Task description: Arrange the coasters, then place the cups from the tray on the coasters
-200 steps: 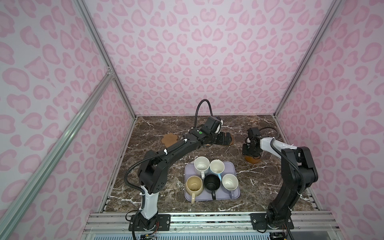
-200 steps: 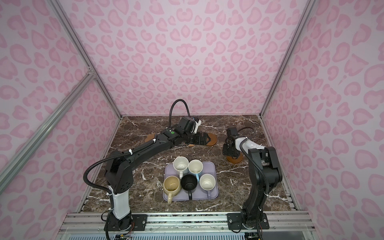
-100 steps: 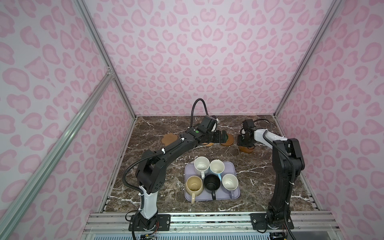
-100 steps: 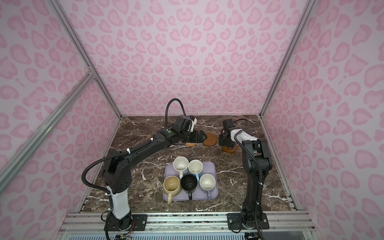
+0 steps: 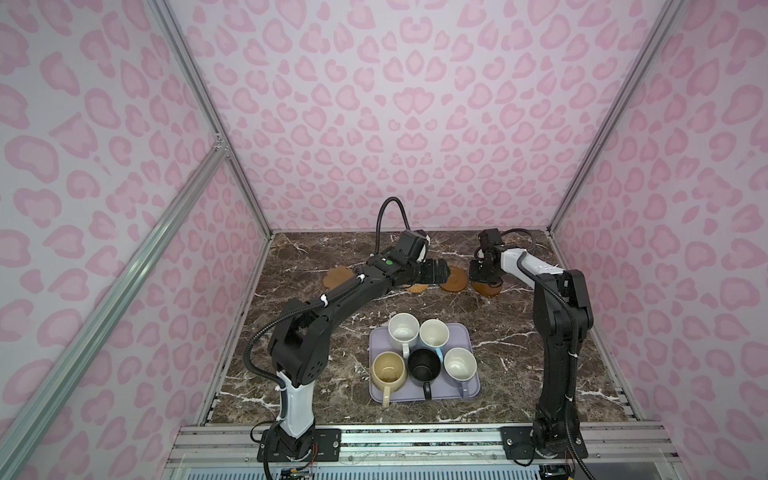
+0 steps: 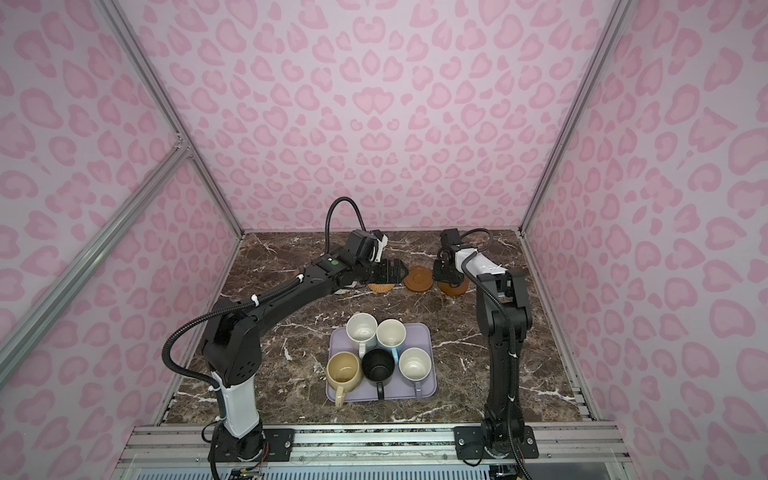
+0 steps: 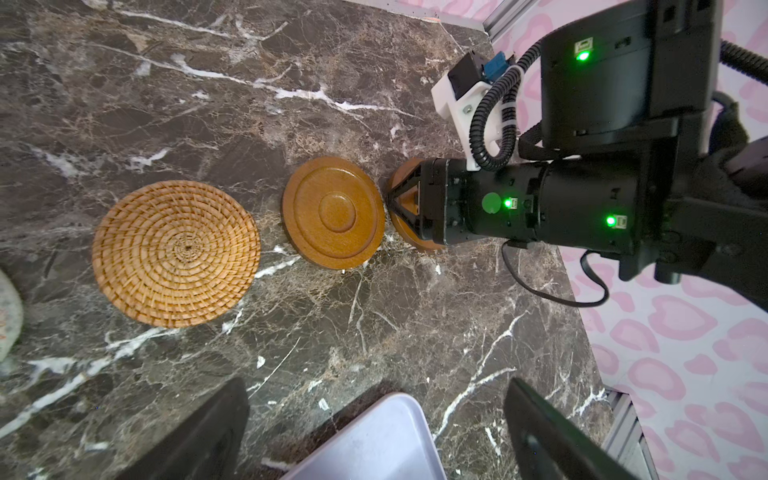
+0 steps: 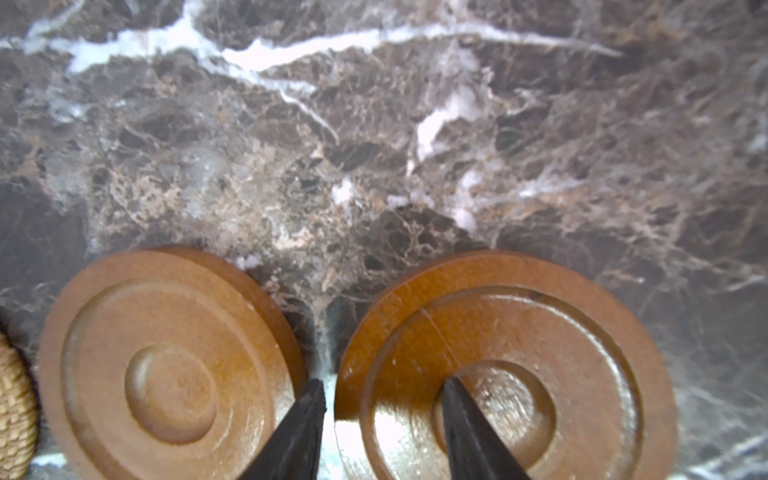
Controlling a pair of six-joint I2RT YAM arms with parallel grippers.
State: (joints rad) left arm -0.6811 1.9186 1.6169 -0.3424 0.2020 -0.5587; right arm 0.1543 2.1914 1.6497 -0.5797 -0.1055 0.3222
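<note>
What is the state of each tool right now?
Left tool: open, holding nothing.
Right tool: closed on the rim of a brown wooden disc.

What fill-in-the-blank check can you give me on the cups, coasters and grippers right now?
The tray holds ____ cups. In both top views, the ____ cup stands just right of the cream-yellow cup. The right gripper grips the rim of a brown ____ coaster. The left gripper is ____ and holds nothing.
Missing words: five; black; wooden; open.
</note>
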